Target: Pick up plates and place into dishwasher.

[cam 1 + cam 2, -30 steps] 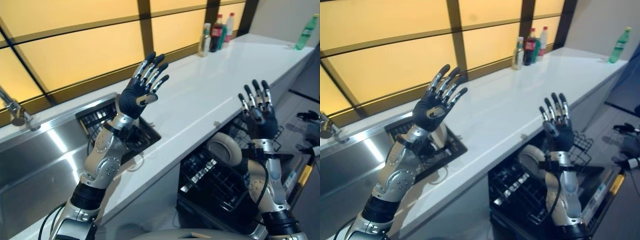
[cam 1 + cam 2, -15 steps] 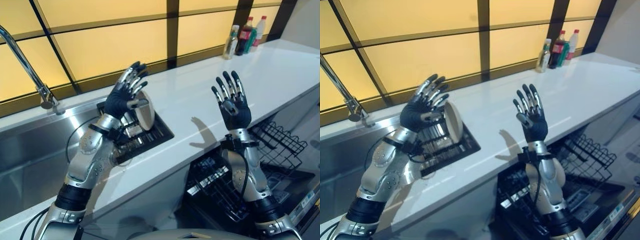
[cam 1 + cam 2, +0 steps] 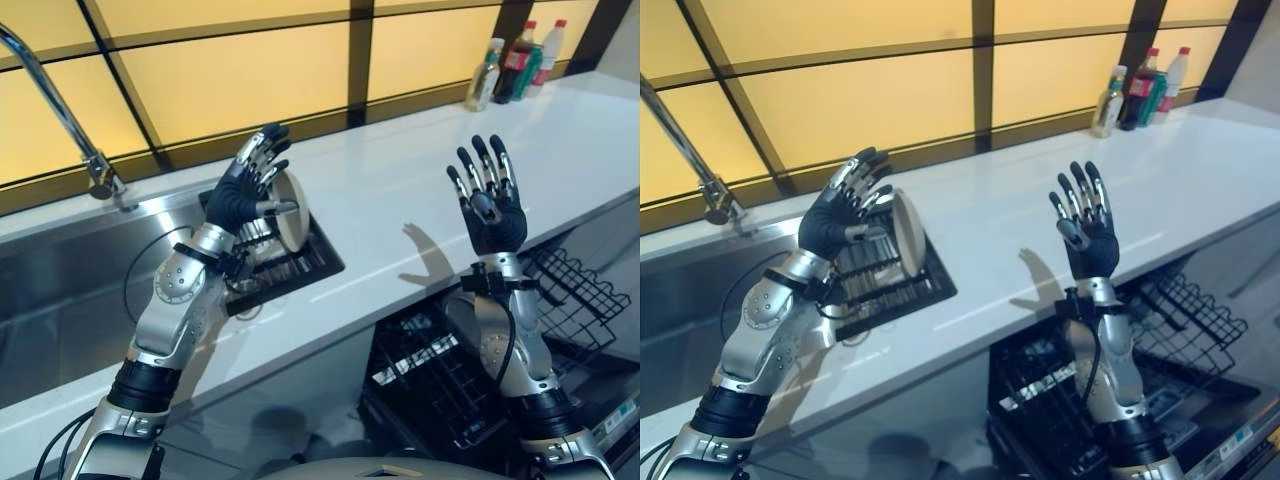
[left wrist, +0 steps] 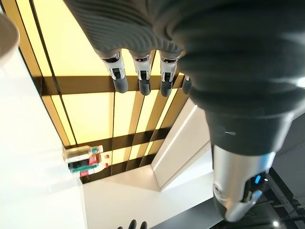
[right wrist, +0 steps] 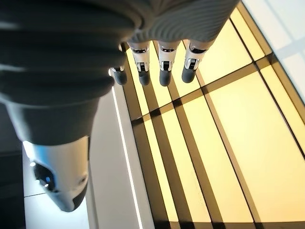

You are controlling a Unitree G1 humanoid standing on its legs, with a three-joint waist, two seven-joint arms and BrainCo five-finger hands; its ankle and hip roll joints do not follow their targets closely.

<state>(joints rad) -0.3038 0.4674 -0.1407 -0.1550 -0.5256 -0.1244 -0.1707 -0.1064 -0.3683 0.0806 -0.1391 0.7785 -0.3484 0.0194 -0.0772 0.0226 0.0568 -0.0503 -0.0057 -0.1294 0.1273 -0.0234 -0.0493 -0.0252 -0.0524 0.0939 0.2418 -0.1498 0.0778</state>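
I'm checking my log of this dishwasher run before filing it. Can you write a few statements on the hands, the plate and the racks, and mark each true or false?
1. The left hand is open, raised next to the plate standing in the dish rack. True.
2. The right hand is carrying a plate. False: it is open and empty, held up above the white counter.
3. The dishwasher rack is pulled out below the counter. True.
4. The bottles stand inside the sink. False: they stand at the counter's far end by the window.
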